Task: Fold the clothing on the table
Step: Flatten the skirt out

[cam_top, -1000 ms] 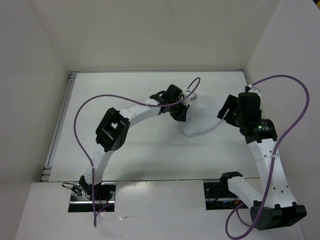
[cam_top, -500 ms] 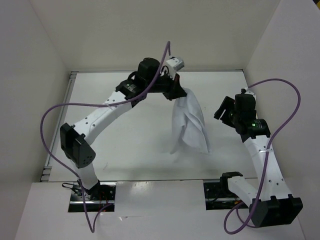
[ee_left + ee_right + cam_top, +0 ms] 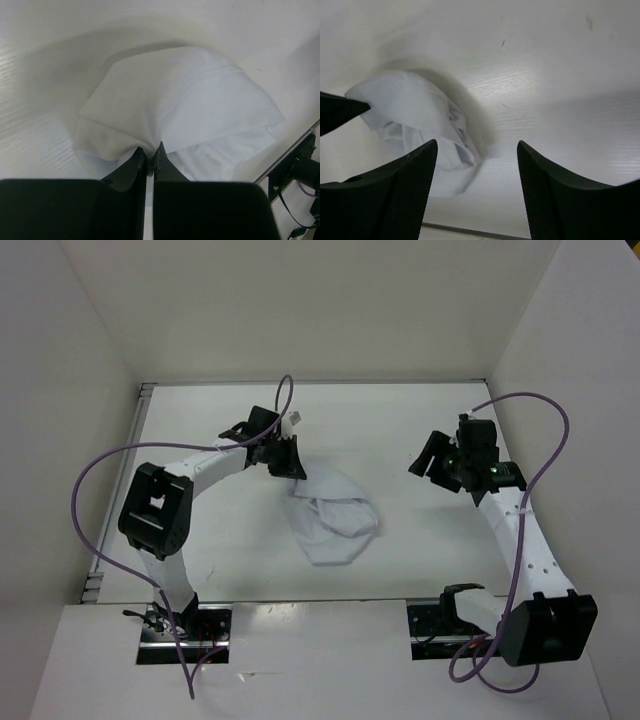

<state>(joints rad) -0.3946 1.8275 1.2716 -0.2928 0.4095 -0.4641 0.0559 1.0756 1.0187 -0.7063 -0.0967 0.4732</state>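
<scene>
Scene: one white tabletop [image 3: 220, 540] seen from above, closed in by white walls [image 3: 300, 310], with two white and black robot arms reaching over it.
Clothing count: one garment.
Clothing [image 3: 335, 525]: plain white and wrinkled, lying in a rounded, bunched heap.
Clothing position: near the middle of the tabletop, between the two arms, a little closer to the left arm. Its far-left corner is drawn up into a narrow peak.
Tool count: two, one on each arm.
Left tool [image 3: 150, 155]: closed, gripping that peaked corner of the clothing. In the left wrist view its two black fingers meet, with fabric gathered between their tips and the rest of the garment fanning out beyond them.
Right tool [image 3: 432, 462]: its two fingers stand wide apart with nothing between them. It sits to the right of the clothing, well apart from it.
Right wrist view: the heap lies ahead and to the left, partly behind the left finger.
Cables: two purple cables [image 3: 100, 480], one looping along each arm.
Edge rail [image 3: 120, 500]: one thin metal strip along the left side of the tabletop.
</scene>
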